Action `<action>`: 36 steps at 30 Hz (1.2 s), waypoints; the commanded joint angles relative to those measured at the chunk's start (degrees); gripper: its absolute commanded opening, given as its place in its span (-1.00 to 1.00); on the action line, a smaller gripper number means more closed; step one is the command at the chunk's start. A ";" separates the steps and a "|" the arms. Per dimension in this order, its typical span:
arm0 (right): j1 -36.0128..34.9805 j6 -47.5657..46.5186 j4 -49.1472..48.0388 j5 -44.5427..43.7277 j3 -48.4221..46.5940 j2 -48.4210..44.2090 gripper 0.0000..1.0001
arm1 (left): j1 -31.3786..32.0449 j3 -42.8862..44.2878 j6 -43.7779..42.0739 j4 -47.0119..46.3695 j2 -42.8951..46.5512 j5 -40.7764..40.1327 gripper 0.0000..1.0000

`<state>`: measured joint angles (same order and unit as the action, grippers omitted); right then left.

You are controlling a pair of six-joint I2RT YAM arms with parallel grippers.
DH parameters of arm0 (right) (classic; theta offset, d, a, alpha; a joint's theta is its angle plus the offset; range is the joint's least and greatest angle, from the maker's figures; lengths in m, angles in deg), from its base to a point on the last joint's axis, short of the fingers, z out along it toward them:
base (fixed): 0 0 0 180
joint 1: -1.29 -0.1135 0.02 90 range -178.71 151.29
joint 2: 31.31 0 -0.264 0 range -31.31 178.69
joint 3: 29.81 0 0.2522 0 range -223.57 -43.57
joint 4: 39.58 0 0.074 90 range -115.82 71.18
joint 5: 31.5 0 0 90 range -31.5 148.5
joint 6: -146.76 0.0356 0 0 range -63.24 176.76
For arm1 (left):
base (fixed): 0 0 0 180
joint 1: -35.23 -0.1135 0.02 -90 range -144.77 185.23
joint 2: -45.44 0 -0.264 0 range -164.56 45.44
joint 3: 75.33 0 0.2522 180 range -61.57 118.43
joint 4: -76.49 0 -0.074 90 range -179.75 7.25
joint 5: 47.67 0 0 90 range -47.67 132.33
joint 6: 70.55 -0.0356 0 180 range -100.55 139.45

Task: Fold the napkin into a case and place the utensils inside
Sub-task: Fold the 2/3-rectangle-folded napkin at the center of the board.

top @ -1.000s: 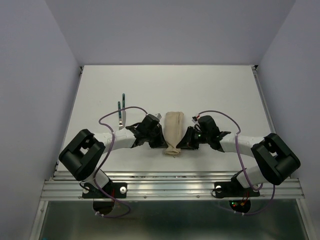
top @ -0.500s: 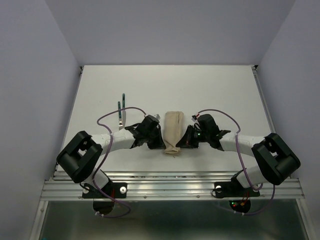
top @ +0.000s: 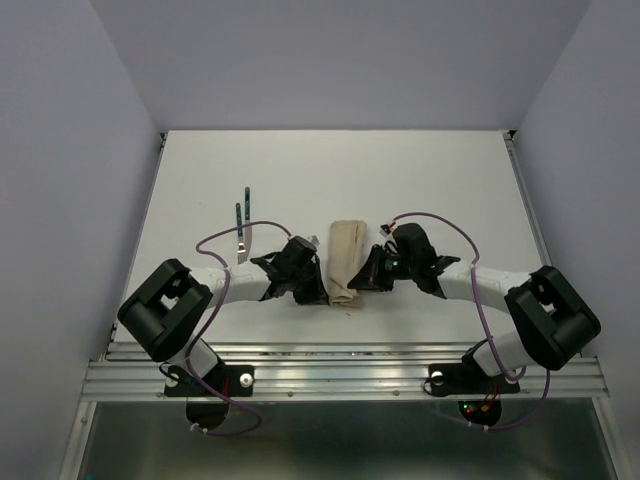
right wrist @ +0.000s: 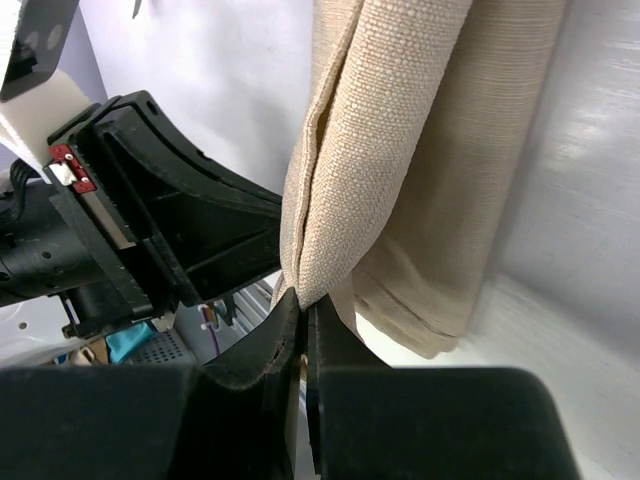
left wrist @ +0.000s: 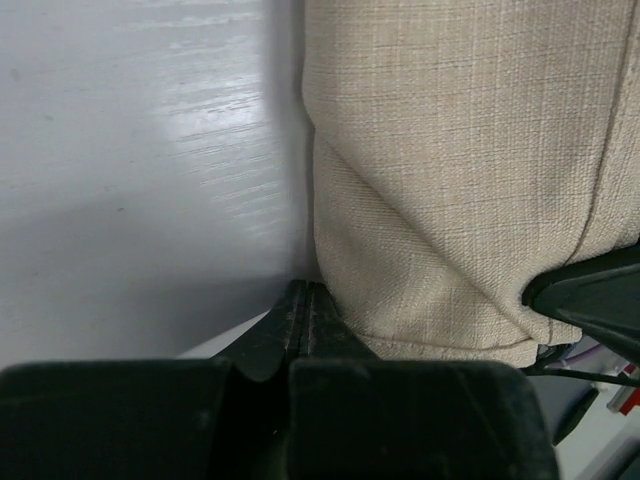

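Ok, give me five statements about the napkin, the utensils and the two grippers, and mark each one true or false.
1. The napkin lies folded into a narrow oblong between the two grippers. True.
2. The utensils are inside the napkin. False: they lie on the table, to the left of the napkin and apart from it.
3. The right gripper is shut on a fold of the napkin. True.
4. The left gripper stands wide open. False: it is shut, with its tip at the napkin's edge.
5. The utensils have red handles. False: the handles are dark green.
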<state>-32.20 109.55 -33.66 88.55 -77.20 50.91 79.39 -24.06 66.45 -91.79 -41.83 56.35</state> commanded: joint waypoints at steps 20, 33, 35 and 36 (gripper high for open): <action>-1.84 -5.68 10.91 -10.17 -4.43 1.37 -0.99 | 1.72 -0.08 -1.12 -0.15 -0.01 -0.40 -1.00; -1.84 -8.67 13.37 -13.52 -4.69 3.57 -0.74 | 1.28 7.30 -3.58 8.63 6.40 -3.91 -1.00; -1.84 -8.85 13.46 -13.61 -4.52 2.78 -0.46 | 1.28 9.93 -4.11 9.69 6.58 -4.44 -1.00; -1.84 -9.02 13.55 -13.78 -4.43 2.25 -0.33 | 1.36 10.90 -4.20 9.78 6.41 -4.53 -1.00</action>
<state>-33.67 102.25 -20.98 76.44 -80.31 54.12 80.64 -18.61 64.18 -83.53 -37.92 53.71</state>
